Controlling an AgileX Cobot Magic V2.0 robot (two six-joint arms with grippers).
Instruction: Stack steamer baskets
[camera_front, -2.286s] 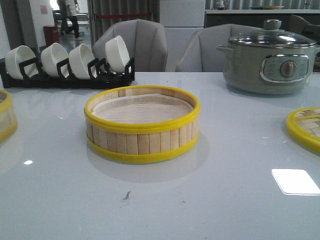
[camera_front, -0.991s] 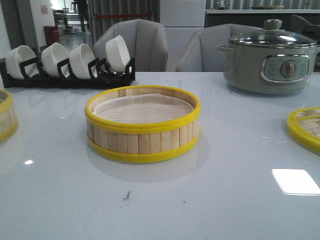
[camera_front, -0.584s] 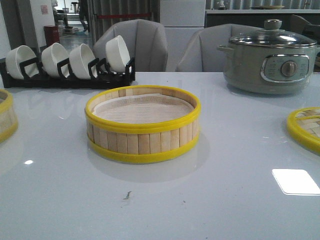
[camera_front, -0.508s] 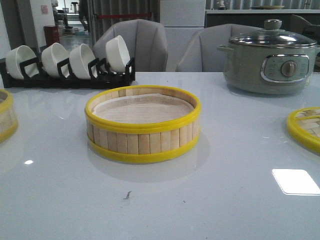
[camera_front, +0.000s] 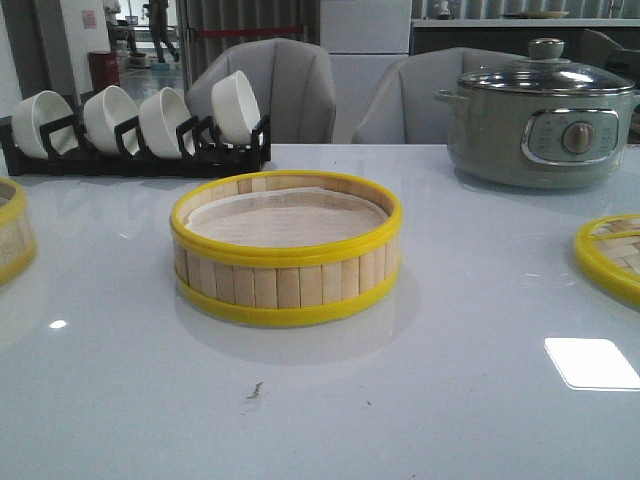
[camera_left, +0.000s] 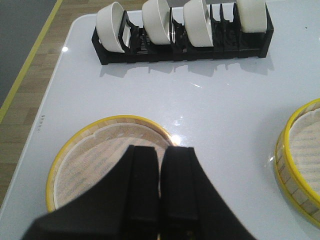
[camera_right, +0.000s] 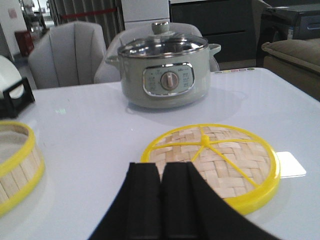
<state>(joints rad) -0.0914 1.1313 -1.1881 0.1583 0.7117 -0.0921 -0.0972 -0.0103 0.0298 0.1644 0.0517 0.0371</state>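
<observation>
Baskets sit apart on the table: centre steamer basket (camera_front: 285, 248), left steamer basket (camera_left: 107, 160) at the left edge. Left gripper (camera_left: 160, 187), jaws together and empty, hovers above the left one, clearly the nearer arm. Right gripper (camera_right: 161, 197), also closed, faces the woven lid (camera_right: 212, 160).

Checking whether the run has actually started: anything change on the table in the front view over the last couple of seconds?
Nothing on the table visibly changed. The centre steamer basket, the second basket at the left edge, the woven lid, the pot and the bowl rack sit where they were. Only people in the far background moved. No gripper enters the front view.
</observation>
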